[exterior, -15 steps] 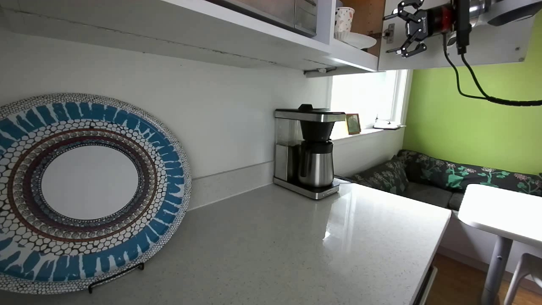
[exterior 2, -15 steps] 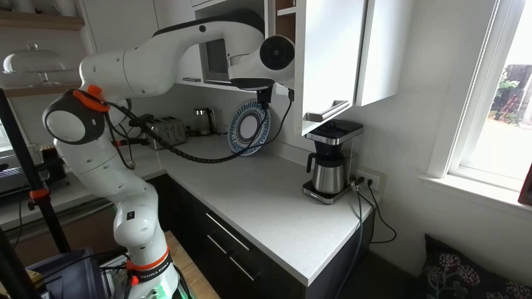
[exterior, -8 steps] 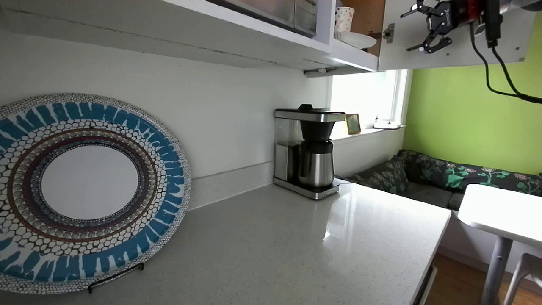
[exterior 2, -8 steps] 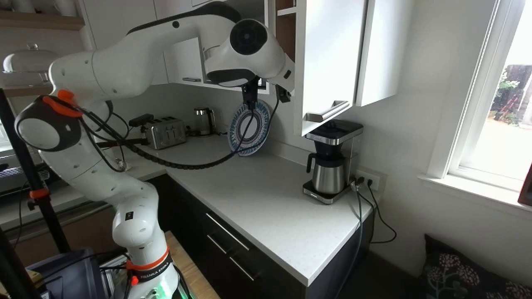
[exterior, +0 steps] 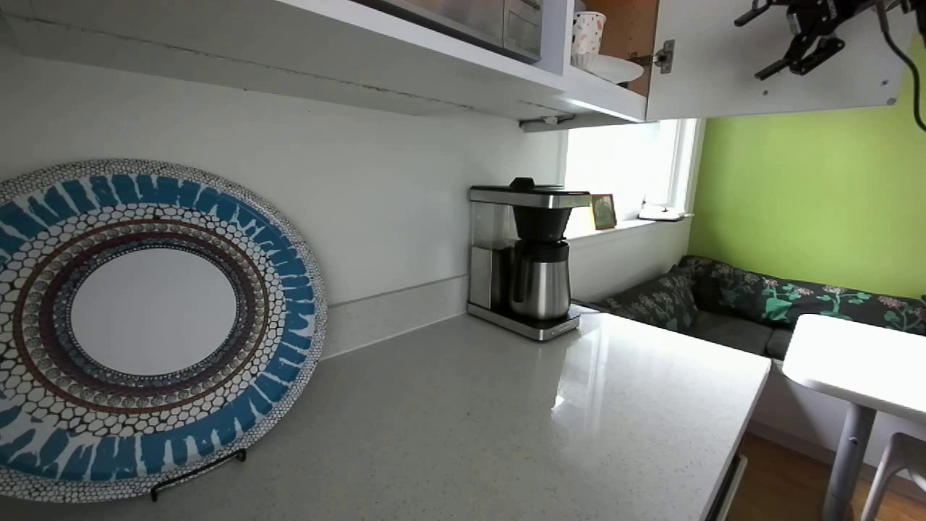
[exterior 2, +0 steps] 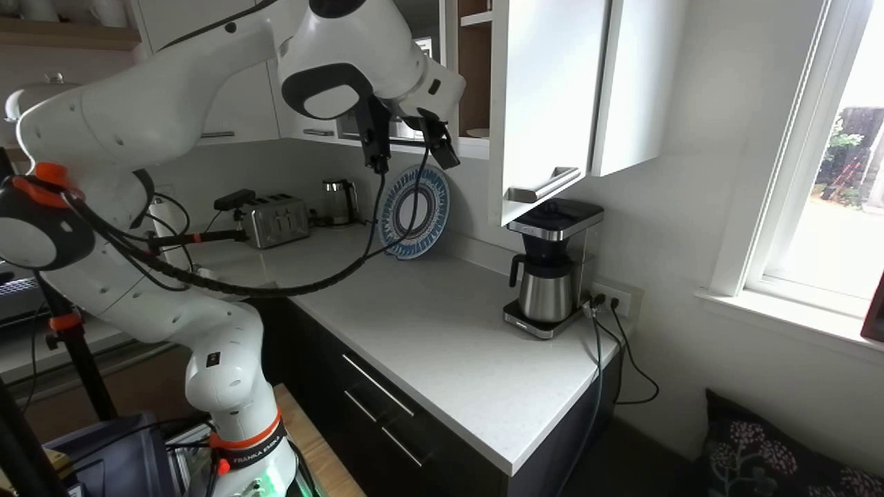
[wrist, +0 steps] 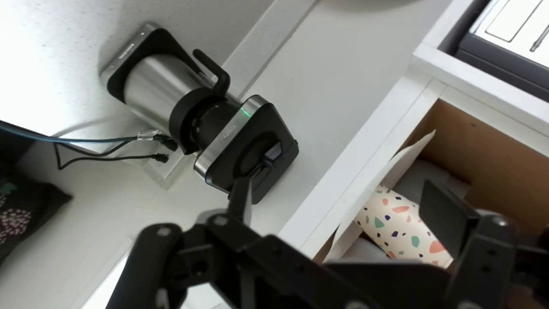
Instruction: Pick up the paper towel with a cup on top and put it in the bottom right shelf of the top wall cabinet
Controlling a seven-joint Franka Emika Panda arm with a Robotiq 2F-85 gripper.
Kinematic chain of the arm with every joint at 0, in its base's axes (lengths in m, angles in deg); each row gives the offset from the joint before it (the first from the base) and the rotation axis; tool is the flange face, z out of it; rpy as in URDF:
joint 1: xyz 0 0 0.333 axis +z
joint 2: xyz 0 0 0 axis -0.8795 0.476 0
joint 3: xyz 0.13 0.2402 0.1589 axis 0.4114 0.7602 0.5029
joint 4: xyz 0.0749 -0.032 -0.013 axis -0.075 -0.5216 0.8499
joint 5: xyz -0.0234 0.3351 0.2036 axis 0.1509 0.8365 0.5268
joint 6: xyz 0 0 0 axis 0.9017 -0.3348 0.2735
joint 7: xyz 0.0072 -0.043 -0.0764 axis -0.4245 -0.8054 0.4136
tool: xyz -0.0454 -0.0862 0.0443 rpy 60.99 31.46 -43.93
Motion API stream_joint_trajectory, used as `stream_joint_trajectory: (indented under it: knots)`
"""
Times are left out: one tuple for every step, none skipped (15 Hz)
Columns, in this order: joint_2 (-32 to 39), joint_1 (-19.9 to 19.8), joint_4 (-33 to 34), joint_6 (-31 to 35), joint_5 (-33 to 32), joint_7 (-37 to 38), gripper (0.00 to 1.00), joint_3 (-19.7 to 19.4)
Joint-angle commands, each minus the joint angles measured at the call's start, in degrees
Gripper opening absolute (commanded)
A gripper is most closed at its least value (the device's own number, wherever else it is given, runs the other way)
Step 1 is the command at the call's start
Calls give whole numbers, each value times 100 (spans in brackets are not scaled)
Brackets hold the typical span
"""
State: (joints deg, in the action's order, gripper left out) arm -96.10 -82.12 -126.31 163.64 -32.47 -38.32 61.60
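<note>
Cup (exterior: 589, 33), one, apparently on one towel (exterior: 615, 69).

Lettering on the robot arm (exterior 2: 228, 376) and the coffee maker (wrist: 253, 150)

In an exterior view, "FRANKA EMIKA" reads in pale capitals on the dark band (exterior 2: 252, 452) around the arm's base. In the wrist view, a mark on the coffee maker's upper steel strip (wrist: 229, 131) is too blurred to read; print on the white cord tag (wrist: 147, 134) is too small.

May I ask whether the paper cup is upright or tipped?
Upright: in an exterior view, the speckled paper cup stands wider end up.
</note>
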Motion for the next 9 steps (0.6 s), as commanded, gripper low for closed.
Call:
stream_joint_trajectory:
  knots:
    - [-378,142,35,-260,-896,-266,100,-16]
    - [-470,203,63,-295,-1120,-338,100,-3]
    - [-562,282,68,-298,-1307,-476,100,-19]
    - [-642,352,68,-309,-1455,-615,100,-38]
    - [-723,405,81,-320,-1614,-683,100,-12]
    - [-809,472,64,-305,-1744,-802,100,-15]
    - [-883,532,72,-381,-1862,-849,100,-32]
    - [-980,548,48,-323,-2015,-898,100,21]
    - [-1077,609,31,-341,-2127,-987,100,19]
